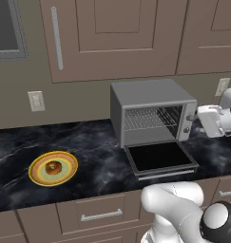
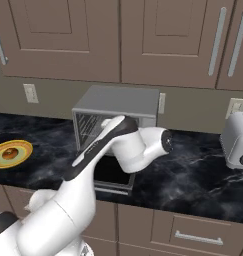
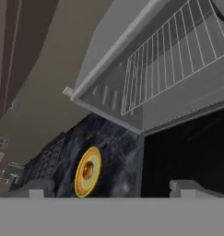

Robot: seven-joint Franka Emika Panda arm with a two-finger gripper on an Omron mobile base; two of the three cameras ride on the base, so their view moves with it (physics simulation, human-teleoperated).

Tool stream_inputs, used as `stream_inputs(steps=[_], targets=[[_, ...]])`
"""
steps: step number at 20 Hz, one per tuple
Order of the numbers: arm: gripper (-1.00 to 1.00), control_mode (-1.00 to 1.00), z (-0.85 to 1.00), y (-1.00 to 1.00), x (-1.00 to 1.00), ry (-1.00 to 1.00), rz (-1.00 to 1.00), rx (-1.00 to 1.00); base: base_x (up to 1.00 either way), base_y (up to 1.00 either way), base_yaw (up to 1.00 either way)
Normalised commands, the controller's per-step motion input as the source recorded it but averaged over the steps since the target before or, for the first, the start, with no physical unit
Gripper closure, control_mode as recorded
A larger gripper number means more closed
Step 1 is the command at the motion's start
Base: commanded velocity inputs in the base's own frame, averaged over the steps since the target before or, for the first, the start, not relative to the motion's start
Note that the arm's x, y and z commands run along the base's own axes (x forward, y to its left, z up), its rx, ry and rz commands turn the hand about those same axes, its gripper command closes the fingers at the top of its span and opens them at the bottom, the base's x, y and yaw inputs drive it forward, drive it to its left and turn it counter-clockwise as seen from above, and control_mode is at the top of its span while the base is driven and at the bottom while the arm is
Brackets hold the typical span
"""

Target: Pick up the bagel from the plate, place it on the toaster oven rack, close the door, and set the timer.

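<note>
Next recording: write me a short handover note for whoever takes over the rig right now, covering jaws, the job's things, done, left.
Gripper: jaws open, empty, up near the toaster oven, looking toward the plate.
Bagel: on the plate, on the counter left of the oven.
Rack: inside the oven, bare.
Door: folded down, open.
Done: nothing of the job yet.
Left: pick up the bagel, put it on the rack, close the door, set the timer.

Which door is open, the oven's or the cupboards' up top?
The toaster oven's door is open: its dark glass flap lies folded down flat on the counter. The brown cupboard doors above are all shut.
</note>
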Motion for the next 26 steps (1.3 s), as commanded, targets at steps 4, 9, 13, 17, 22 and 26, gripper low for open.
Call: stream_inputs(steps=[4, 9, 13, 17, 22, 26], targets=[[-1.00, -1.00, -0.21, 0.00, 0.29, 0.00, 0.00, 0.16, 0.00, 0.00, 0.00], [-1.00, -1.00, -0.22, 0.00, 0.36, 0.00, -0.03, 0.13, 0.00, 0.00, 0.00], [-1.00, -1.00, -0.26, 0.01, 0.40, 0.00, -0.05, 0.08, 0.00, 0.00, 0.00], [-1.00, -1.00, -0.33, 0.03, 0.32, 0.00, -0.06, 0.04, 0.00, 0.00, 0.00], [-1.00, -1.00, -0.32, 0.02, 0.43, 0.01, -0.08, 0.01, 0.00, 0.00, 0.00], [-1.00, -1.00, -0.25, 0.00, 0.34, 0.00, -0.07, 0.01, 0.00, 0.00, 0.00]])
